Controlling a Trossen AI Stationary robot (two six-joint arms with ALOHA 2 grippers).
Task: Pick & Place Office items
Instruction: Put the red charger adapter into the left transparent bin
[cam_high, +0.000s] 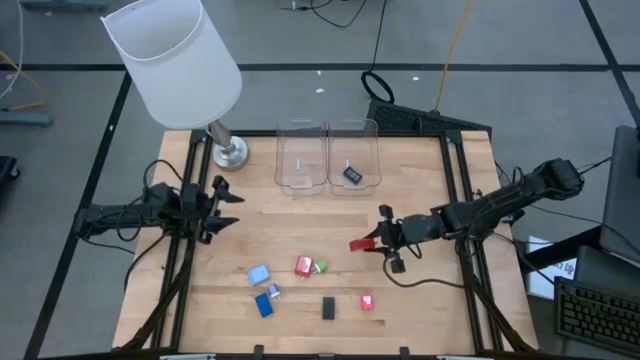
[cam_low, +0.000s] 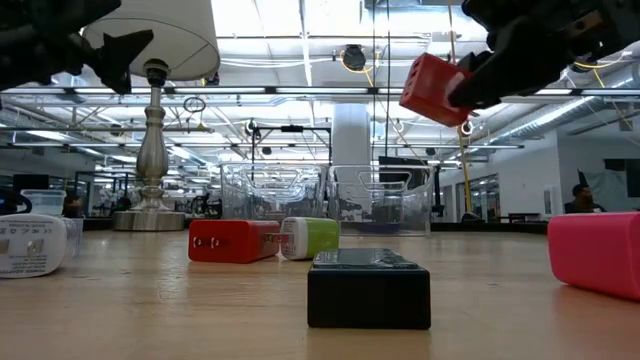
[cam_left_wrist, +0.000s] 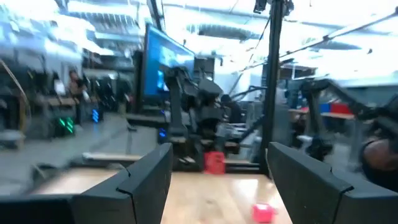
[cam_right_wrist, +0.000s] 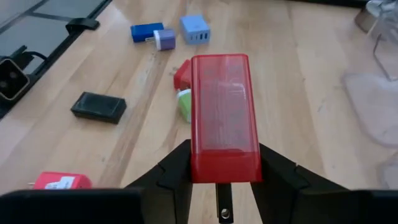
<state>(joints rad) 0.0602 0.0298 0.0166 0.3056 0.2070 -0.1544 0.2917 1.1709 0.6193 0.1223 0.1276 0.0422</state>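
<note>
Clearly the red block (cam_right_wrist: 224, 118), centre of the right wrist view, is rigid, light, smooth plastic; the right gripper (cam_right_wrist: 221, 177) clamps its near end, lifted over the table (cam_high: 430, 300). The left gripper (cam_high: 222, 208), mid-left overhead, hangs spread, empty.

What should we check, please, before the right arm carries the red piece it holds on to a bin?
1. Right gripper shut on red piece: ok.
2. Red piece lifted clear of the table: ok, low view shows it in the air.
3. Right bin has room: ok, one dark item inside.
4. Left gripper open, parked at the table's left side, off the route: ok.
5. How firmly the piece is held: cannot tell.
</note>
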